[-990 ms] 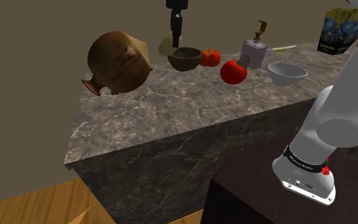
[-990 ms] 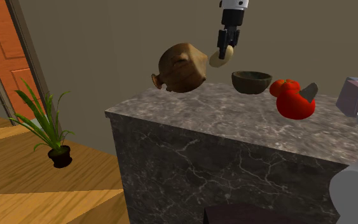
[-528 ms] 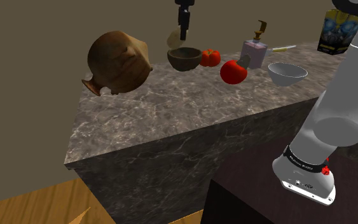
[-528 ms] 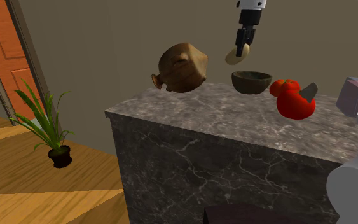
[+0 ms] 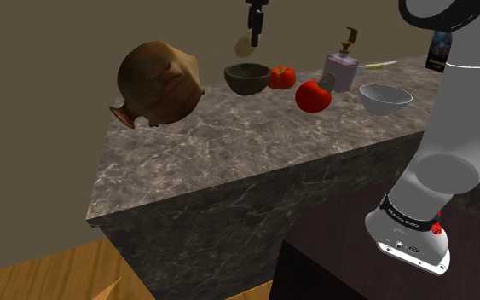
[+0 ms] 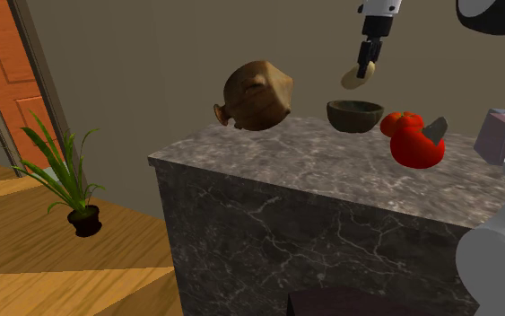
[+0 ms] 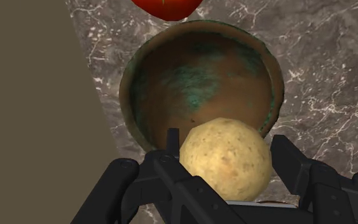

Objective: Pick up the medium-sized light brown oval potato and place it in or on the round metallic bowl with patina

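My black gripper (image 7: 225, 149) is shut on the light brown potato (image 7: 226, 158), which sits clasped between the two fingers. Right below it stands the round brown bowl with green patina (image 7: 196, 79), its inside bare. In the shoulder view the gripper (image 5: 254, 34) hangs above the bowl (image 5: 247, 78) with the potato (image 5: 243, 42) at its tips. The second exterior view has the potato (image 6: 355, 79) hanging from the gripper (image 6: 365, 67) a little above the bowl (image 6: 355, 115), over the back of the dark marble counter (image 6: 331, 171).
A big brown clay jug (image 5: 157, 83) lies on its side near the counter's edge. Two red tomatoes (image 5: 313, 95) (image 5: 282, 77), a soap dispenser (image 5: 342, 66), a pale bowl (image 5: 384, 98) and a printed box (image 5: 441, 51) stand to the shoulder view's right. A potted plant (image 6: 71, 184) is on the floor.
The gripper has carried the potato away from the clay jug and up, toward the shoulder view's right. It now hangs over the patina bowl.
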Motion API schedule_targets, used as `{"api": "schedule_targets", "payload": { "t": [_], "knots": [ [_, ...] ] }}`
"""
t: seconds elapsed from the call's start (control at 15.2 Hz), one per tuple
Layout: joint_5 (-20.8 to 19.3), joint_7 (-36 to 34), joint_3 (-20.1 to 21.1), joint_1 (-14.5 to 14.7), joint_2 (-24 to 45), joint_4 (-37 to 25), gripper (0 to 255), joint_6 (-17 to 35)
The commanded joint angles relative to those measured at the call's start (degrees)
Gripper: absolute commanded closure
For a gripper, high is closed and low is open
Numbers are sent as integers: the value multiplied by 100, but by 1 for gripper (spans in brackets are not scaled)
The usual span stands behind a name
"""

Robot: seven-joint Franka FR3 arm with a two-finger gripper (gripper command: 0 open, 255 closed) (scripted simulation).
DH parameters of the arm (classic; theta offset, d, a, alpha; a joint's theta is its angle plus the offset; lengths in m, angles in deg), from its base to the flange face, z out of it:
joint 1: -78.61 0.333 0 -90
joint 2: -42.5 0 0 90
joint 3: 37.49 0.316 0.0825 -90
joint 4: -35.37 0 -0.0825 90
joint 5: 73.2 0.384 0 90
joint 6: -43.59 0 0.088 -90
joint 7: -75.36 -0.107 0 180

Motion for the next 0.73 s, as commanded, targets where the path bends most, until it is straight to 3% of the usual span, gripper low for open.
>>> {"api": "schedule_targets", "payload": {
  "t": [0.0, 0.66],
  "knots": [
    [14, 97, -29, -54, 64, 54, 255, 115],
    [9, 137, -26, -37, -144, 1126, 255, 978]
  ]
}}
